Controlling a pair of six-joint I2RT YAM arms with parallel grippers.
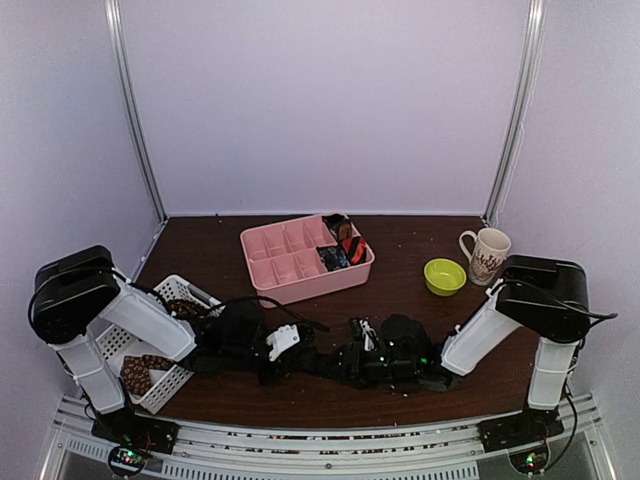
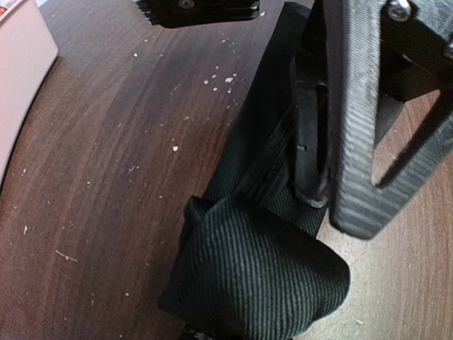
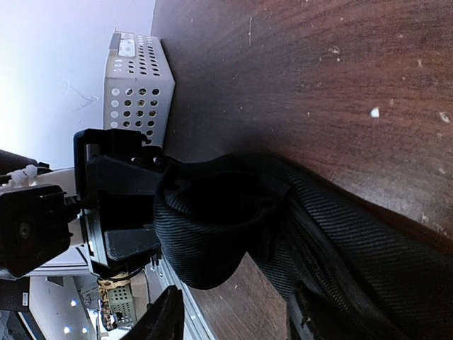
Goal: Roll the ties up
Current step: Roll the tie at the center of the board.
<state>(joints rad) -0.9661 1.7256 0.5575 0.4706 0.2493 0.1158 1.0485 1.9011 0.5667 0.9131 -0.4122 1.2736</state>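
Note:
A plain black tie (image 1: pixel 335 362) lies across the near table between both arms. One end is curled into a loose loop (image 3: pixel 212 219), which fills the bottom of the left wrist view (image 2: pixel 262 276). My left gripper (image 1: pixel 283 352) is shut on that looped end, its jaws hidden under the cloth. My right gripper (image 3: pixel 233 301) is open, with the tie's length draped along one finger (image 2: pixel 354 142). Rolled ties (image 1: pixel 347 245), dark and orange-striped, sit in the pink tray (image 1: pixel 275 250). Brown patterned ties (image 1: pixel 140 375) lie in the white basket (image 1: pixel 175 288).
A green bowl (image 1: pixel 444 276) and a printed mug (image 1: pixel 486 255) stand at the right, near my right arm. The pink tray is behind the grippers at the middle. The white perforated basket (image 3: pixel 138 78) sits by the left arm. Crumbs dot the wood.

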